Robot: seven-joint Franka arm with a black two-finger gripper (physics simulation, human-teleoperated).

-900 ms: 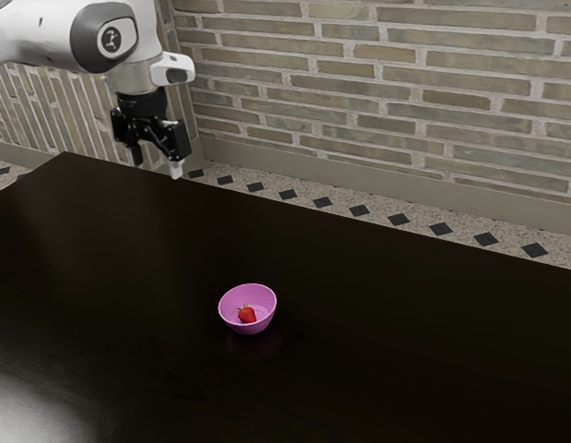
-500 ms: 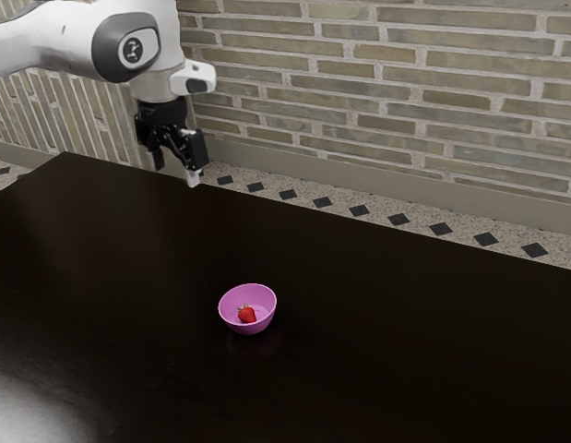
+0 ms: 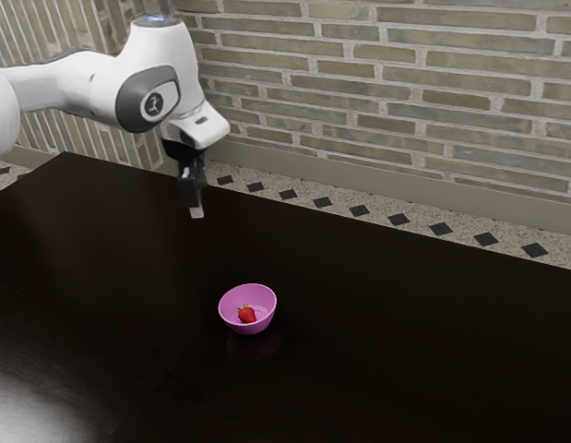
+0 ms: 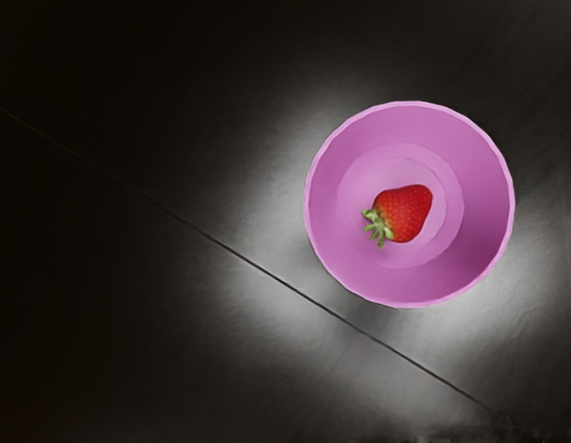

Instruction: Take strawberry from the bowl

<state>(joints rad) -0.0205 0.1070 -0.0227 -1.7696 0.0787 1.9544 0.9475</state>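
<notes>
The strawberry (image 4: 404, 214) lies on its side inside the pink bowl (image 4: 496, 203), on the bowl's floor, with the wall standing all around it. Seen from above in the wrist view, its long axis crosses the direction of the counter's seam (image 4: 303, 293) at a steep slant: the green leafy cap (image 4: 377, 225) points toward the seam, and the rounded red tip points away from it. In the exterior view the cap faces the exterior view's left and the far side, while the tip faces the exterior view's right and the near side. The seam runs just beside the bowl.

The underside of the strawberry is hidden where it rests. In the exterior view the berry is small, and its exact contour against the bowl's near wall is hard to make out. The seam is very faint there on the dark counter (image 3: 405, 351), and the arm (image 3: 73, 85) is cut off at the exterior view's left edge.

The arm reaches in from that side, its forearm roughly level, then bends down at the wrist joint. The end effector (image 3: 196, 214) hangs downward with a slight tilt, well apart from the bowl, above it and toward the exterior view's left and the far side. How far open it is cannot be told from this edge-on angle; the strawberry is not in its hold.
</notes>
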